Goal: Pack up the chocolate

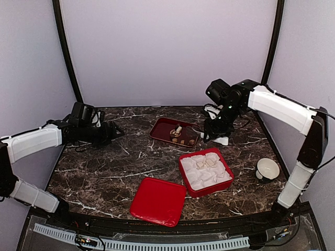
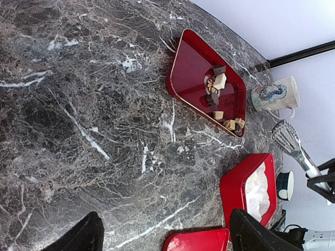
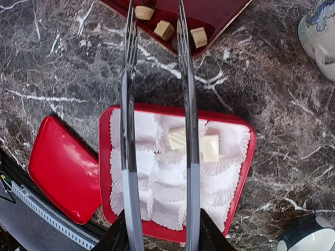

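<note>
The right end effector point(image 3: 159, 235) is clamped on a pair of metal tongs point(image 3: 128, 130), whose two blades stand apart and reach past the red box point(image 3: 103, 172) to the edge of a dark red tray point(image 1: 162, 128). Most of the chocolate point(image 3: 164, 30) lies loose in that tray at the back of the marble worktop point(image 1: 104, 172), as small tan and brown lumps gathered toward its right end. One tan lump shows between the blade tips in the right wrist view; whether the tongs touch it cannot be told.

Two cream pieces point(image 3: 210, 148) sit side by side in the box, each in a white paper cup point(image 3: 157, 188) along the row nearest the tray. The box stands right of centre, with its red lid point(image 1: 158, 201) flat on the worktop just beside its left front corner.

The left end effector point(image 2: 165, 219) hangs over the left of the worktop with its fingers spread wide and nothing between them, well apart from the tray. A patterned mug point(image 2: 275, 94) stands just beside the tray's far end, and a white bowl point(image 1: 267, 168) sits near the right edge.
</note>
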Available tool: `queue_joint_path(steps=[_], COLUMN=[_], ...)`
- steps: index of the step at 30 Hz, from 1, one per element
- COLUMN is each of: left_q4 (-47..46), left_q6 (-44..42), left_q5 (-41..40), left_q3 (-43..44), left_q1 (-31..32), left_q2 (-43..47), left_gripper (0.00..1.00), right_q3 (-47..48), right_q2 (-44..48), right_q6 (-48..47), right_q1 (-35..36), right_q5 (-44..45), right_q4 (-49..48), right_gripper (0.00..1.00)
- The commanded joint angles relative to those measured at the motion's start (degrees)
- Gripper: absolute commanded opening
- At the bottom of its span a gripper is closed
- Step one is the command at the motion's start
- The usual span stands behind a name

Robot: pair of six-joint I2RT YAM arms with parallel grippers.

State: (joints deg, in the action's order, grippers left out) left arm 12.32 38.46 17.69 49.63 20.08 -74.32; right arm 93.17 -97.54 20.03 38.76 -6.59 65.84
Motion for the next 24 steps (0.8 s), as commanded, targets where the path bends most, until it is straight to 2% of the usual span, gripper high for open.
queue_joint_path(steps=[1,7,12,19,24], left_q4=[1.94,6.39,8.54,7.02,5.39], left_q6=[0.84,-2.44,-3.95,-2.59,-1.36], left_q5=[2.28,2.15,0.7,-0.34,-0.78], left_q3=[2.22,7.4,10.25,10.38,9.81], left_q1=[-0.33,-0.4,-0.61,-0.68,-0.71], left_q2=[-2.05,-6.41,-8.29,-10.21,-10.49], left_gripper=[0.85,0.85,0.85,0.85,0.85], right_q3=[8.54,21.51,16.81,8.34,6.23], right_q2=[-5.88,-16.58,-16.07,-14.81,-14.55], right_q6=[-4.13,-8.66,-6.33,-1.53,-0.78], right_q1=[-2.91,-4.71,-6.32,-6.35,-6.3], right_q5=[-3.06,-3.09,-3.68,-3.82,-2.1], right_q4=[2.69,6.79,0.99,-8.1,-10.39], right_gripper=[0.35,0.35,0.36,0.39,0.41])
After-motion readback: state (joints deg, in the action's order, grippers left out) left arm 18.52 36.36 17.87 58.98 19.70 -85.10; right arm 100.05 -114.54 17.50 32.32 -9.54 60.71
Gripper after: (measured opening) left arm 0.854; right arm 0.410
